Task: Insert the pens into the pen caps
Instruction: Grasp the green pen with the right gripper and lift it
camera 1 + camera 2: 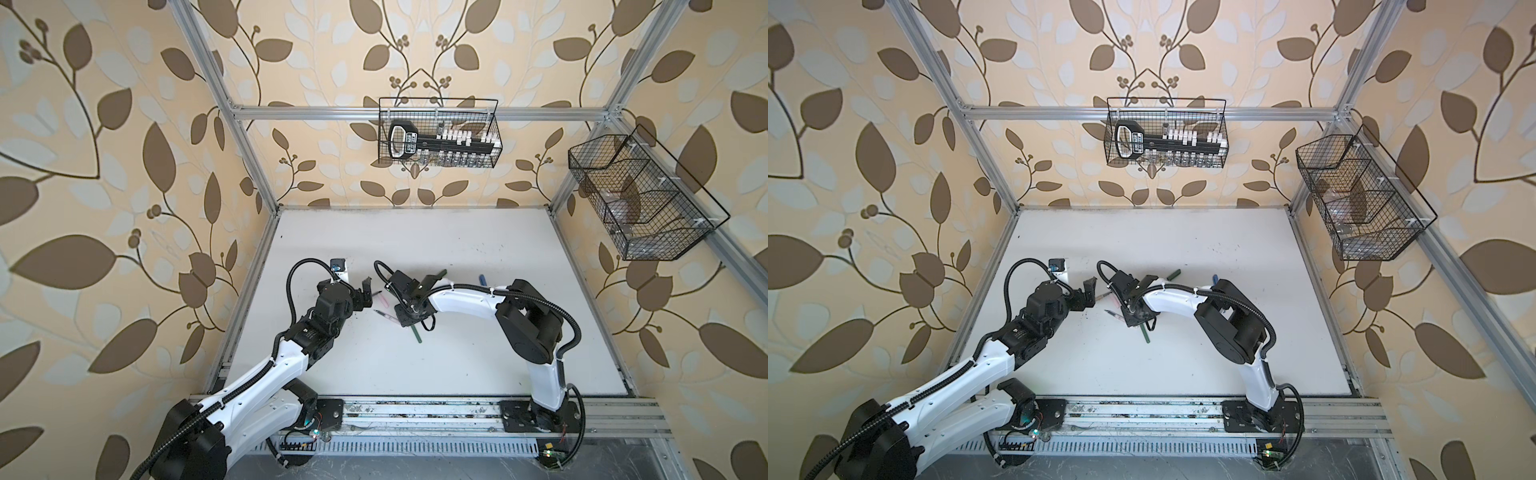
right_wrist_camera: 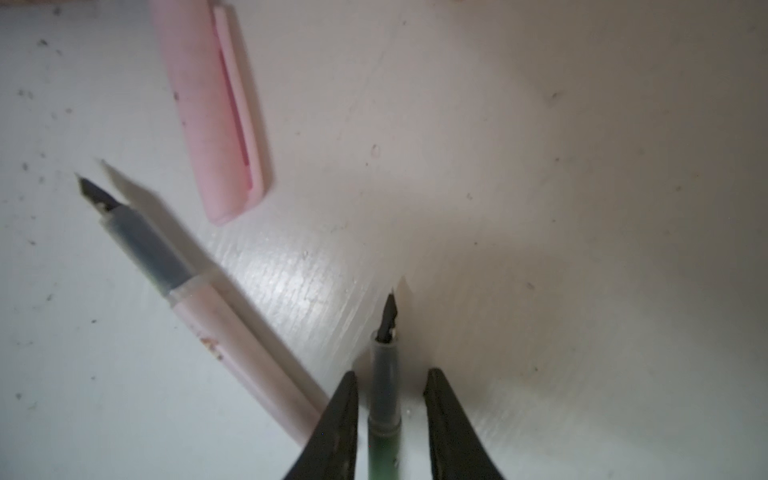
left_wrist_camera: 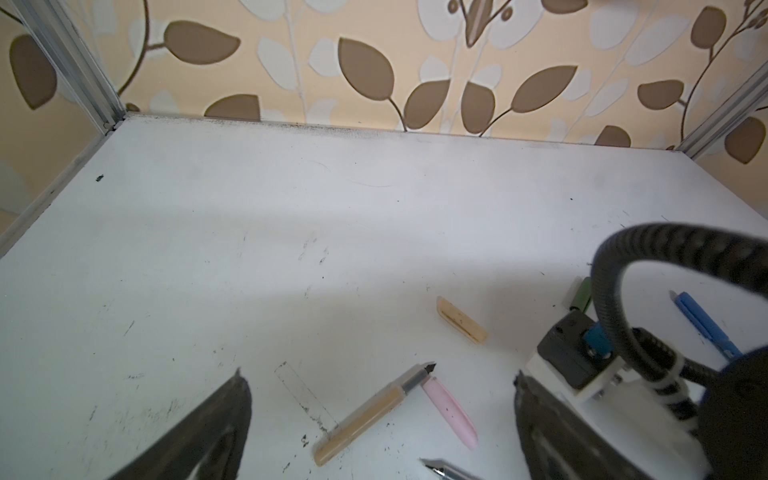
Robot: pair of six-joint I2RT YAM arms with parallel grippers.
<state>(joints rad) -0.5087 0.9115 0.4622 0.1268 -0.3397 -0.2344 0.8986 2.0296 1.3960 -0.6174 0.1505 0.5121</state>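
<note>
Right wrist view: the right pincer (image 2: 391, 371) fills the bottom edge. Its two dark fingers (image 2: 332, 436) stand part-spread astride the green pen (image 2: 384, 415), with desk (image 2: 582, 166) showing on both sides, so nothing is pinched yet. The pen sits nearer the frame-left finger. I judge that finger would meet it first and roll or skew it. The pink pen (image 2: 208, 307) disappears behind that same finger at lower left and could get dragged along. The hold is also close behind the nib, which may leave little room for a cap. The green pen's long axis runs almost straight up the frame, nib upward.

Left wrist view: the left pincer (image 3: 379, 372) is spread wide and empty above the tan pen (image 3: 365, 415), whose nib points to the upper right. The green cap (image 3: 582, 295) lies at right, partly behind a cable (image 3: 623, 249).

In both top views the green pen's tail (image 1: 417, 334) (image 1: 1145, 334) sticks out below the right arm (image 1: 457, 297) at centre, near vertical. The green cap (image 1: 439, 273) lies above the arm, well apart, so a loose pinch might slip on the way there.
</note>
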